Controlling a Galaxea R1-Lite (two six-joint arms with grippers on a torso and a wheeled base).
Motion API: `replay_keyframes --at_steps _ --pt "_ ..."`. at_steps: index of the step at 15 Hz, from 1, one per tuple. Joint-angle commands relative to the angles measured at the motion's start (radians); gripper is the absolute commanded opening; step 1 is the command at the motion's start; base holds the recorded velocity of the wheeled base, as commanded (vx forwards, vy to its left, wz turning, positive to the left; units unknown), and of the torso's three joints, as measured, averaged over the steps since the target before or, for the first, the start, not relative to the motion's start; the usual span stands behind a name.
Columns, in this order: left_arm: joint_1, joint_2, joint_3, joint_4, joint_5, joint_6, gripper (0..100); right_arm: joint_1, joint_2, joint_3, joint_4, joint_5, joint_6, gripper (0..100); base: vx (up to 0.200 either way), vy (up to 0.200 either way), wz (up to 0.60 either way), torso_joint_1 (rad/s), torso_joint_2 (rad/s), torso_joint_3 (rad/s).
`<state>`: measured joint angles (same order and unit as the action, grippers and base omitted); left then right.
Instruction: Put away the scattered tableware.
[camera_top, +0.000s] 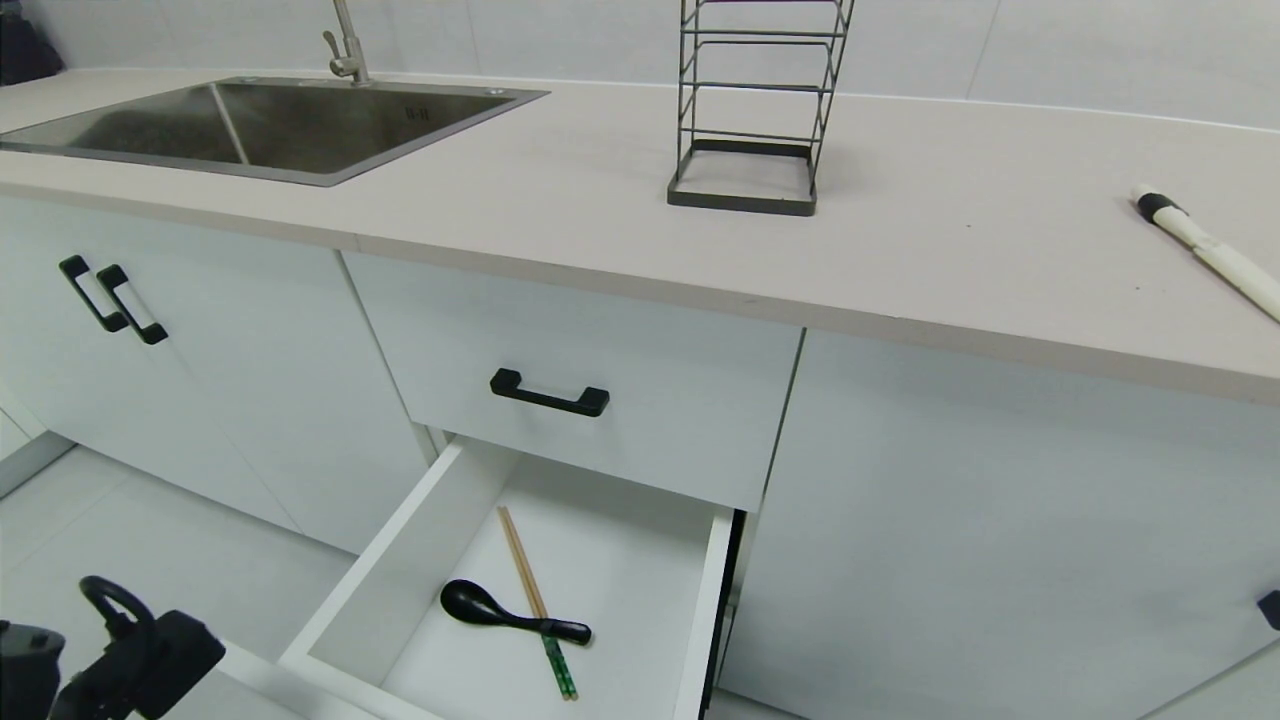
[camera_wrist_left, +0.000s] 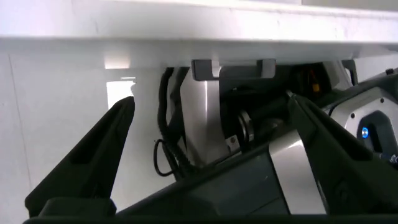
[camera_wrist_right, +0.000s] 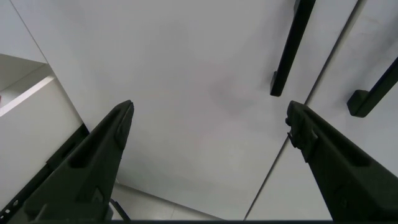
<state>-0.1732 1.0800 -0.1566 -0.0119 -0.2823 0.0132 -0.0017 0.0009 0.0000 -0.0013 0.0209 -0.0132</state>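
A white utensil (camera_top: 1225, 262) was left lying diagonally on the countertop (camera_top: 950, 250), far right, nearest the right gripper (camera_wrist_right: 209, 107), held spread and empty below; the left gripper (camera_wrist_left: 210, 99) was likewise spread.

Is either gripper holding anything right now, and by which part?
Nothing is held: left gripper and right gripper are open and empty; spoon and chopsticks lie in the open drawer.
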Motion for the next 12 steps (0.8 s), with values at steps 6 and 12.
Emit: replay_keyframes --at_steps 6,12 --pt "0.011 0.081 -0.020 -0.017 0.014 0.001 100 0.000 0.002 0.000 0.000 0.001 -0.001 100 0.000 0.000 0.00 0.000 0.00 0.000" --pt "0.008 0.152 -0.020 -0.105 0.012 0.002 100 0.000 0.002 0.000 0.000 0.001 -0.001 100 0.000 0.000 0.00 0.000 0.00 0.000"
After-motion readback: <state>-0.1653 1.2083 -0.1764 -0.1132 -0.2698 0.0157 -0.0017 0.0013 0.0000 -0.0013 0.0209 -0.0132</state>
